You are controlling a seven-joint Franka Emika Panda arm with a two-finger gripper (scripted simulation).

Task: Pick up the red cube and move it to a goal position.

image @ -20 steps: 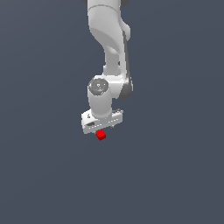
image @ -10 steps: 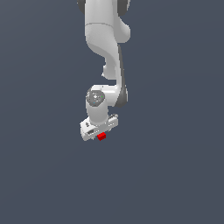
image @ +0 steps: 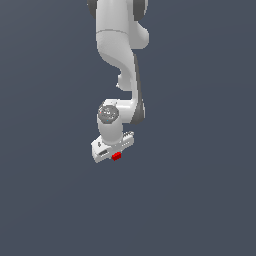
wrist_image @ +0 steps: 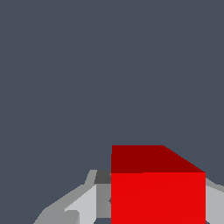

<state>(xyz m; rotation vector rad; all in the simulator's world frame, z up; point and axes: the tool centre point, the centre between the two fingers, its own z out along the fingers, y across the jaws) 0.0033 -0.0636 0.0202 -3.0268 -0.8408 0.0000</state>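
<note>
1. Cube first: in the wrist view we saw the red cube (wrist_image: 157, 192) sitting right between our fingers (wrist_image: 87, 201), pale finger surfaces flanking it on both sides, so we judged the gripper (wrist_image: 157, 210) clenched on it.

2. From outside, we found the red cube (image: 116, 156) just under the white gripper (image: 113, 151), peeking out below the hand body; the fingers themselves were too small to tell apart there.

3. Compared with a second earlier, we had brought the hand down to the cube as seen from outside, and the arm (image: 120, 45) had folded so the wrist sat farther toward the exterior view's left.

4. We read that as the grip being just closed and the carry not yet under way; no goal marker showed against the plain grey background (image: 200, 200), so we could not say how far remained.
</note>
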